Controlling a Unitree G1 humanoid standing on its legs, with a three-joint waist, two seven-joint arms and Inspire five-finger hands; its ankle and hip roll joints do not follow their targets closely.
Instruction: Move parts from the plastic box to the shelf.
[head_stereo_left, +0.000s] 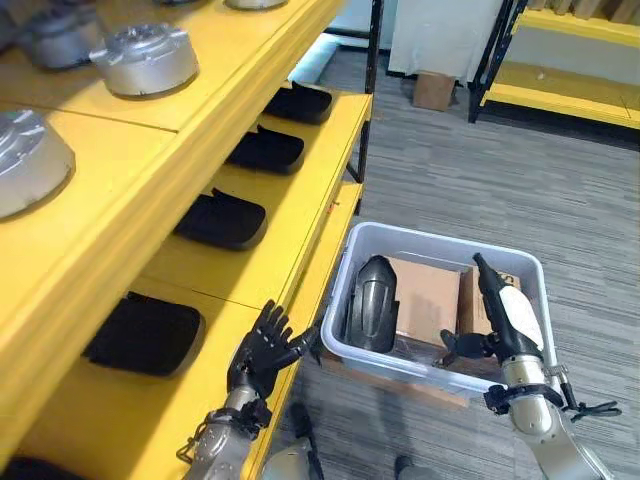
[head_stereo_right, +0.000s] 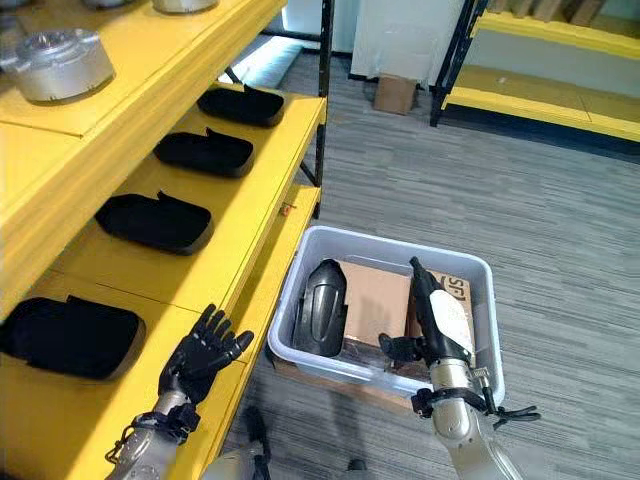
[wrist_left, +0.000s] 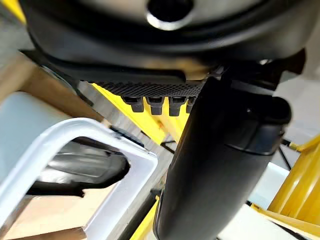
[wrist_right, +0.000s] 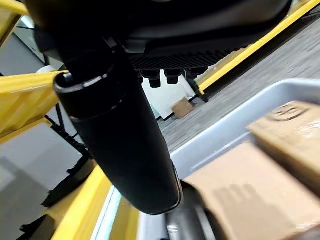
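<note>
Fingers of both hands are straight and empty: left hand (head_stereo_left: 265, 350) at lower left over the shelf (head_stereo_left: 300, 215), right hand (head_stereo_left: 505, 315) over the box (head_stereo_left: 440, 245) at lower right, 1 black part (head_stereo_left: 372, 302) in the box.

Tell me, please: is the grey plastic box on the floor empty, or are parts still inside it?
Not empty. The plastic box holds one dark part leaning at its shelf-side end, beside cardboard boxes. The right hand is over it.

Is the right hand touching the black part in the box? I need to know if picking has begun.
Apart. In the left eye view the right hand hangs over the cardboard with open fingers, clear of the black part in the plastic box.
</note>
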